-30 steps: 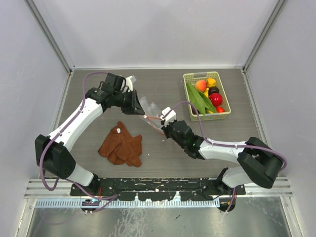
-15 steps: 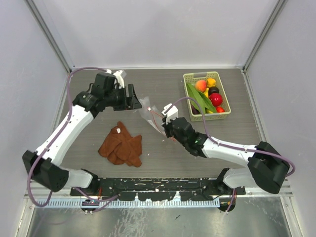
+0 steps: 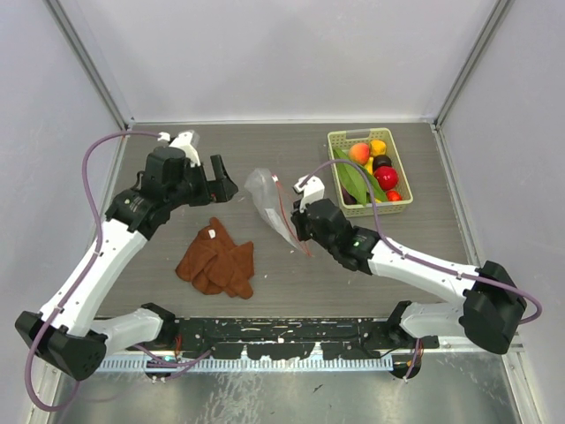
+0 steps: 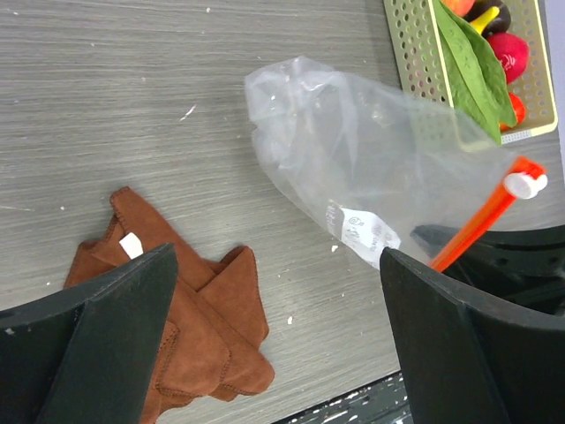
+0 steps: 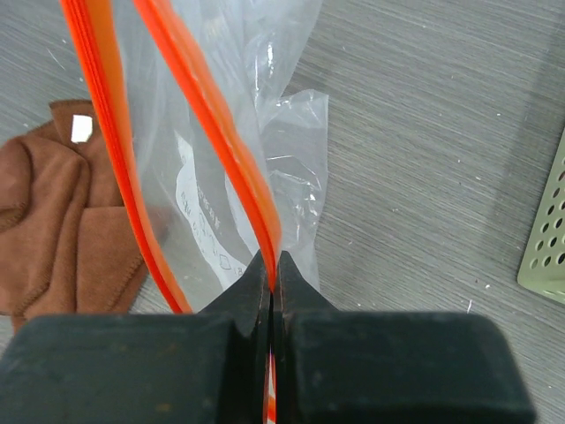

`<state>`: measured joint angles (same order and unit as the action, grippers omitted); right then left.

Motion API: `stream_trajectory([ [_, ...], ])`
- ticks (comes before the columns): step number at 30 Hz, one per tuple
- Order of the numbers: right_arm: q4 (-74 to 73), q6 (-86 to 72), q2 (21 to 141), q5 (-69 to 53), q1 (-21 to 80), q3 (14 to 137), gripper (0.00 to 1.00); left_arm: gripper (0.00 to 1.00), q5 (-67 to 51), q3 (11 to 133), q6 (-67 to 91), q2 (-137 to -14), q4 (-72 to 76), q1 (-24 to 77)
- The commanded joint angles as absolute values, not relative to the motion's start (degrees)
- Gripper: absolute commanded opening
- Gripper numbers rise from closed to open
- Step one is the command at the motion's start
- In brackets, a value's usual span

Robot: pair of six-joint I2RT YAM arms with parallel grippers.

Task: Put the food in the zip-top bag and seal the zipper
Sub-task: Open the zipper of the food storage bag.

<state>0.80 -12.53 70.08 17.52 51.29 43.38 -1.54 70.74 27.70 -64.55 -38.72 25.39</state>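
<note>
Pinching zipper (image 5: 212,124) w/ R hand (image 5: 273,263)

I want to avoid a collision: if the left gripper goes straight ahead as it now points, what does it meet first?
Probably the zip-top bag, held by the right gripper; the left gripper is open and aimed at it. Depth is unclear.

The basket (image 3: 375,208) sits at the far right of the tabletop (image 3: 282,150), with the food (image 3: 385,177) inside it. The bag (image 3: 267,199) is at mid-tabletop, left of the basket and apart from it. The cloth (image 3: 216,259) lies nearer the arm bases, left of the bag. The left claw (image 3: 223,181) is left of the bag, clear of it, jaws spread. The right claw (image 3: 298,225) is at the bag's near right, clamped on the zipper (image 5: 207,124)
</note>
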Motion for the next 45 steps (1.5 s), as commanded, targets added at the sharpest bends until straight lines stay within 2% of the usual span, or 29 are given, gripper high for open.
stream_trajectory([
  [1,-3.5,-16.9,68.13,18.23,51.59,49.39,0.01,0.98,3.0,71.22,29.07,-61.78,-37.28,25.22],
  [6,-9.94,-21.86,69.53,19.64,51.59,53.7,0.0,0.98,2.16,72.45,31.1,-62.84,-40.28,25.29],
  [14,-19.41,-29.02,74.65,21.81,51.59,61.1,0.01,0.98,-2.61,62.9,38.29,-60.13,-29.11,28.8],
  [18,-22.73,-31.91,76.41,21.85,51.59,63.42,0.01,1.0,2.48,60.41,41.82,-59.89,-26.06,33.67],
  [21,-23.42,-33.85,77.14,20.9,51.59,64.55,0.01,0.97,6.87,59.36,43.21,-60.4,-23.9,37.91],
  [34,-23.77,-38.77,78.49,17.93,51.59,66.55,0.01,0.96,26.7,58.83,44.13,-66.75,-15.73,53.71],
  [40,-22.25,-39.96,77.85,16.56,51.58,65.69,0.01,0.88,33.3,59.0,45.59,-69.87,-15.74,56.61],
  [45,-20.94,-40.7,77.12,15.21,51.59,64.99,0.01,0.78,36.56,58.33,46.46,-70.82,-16.0,57.46],
])
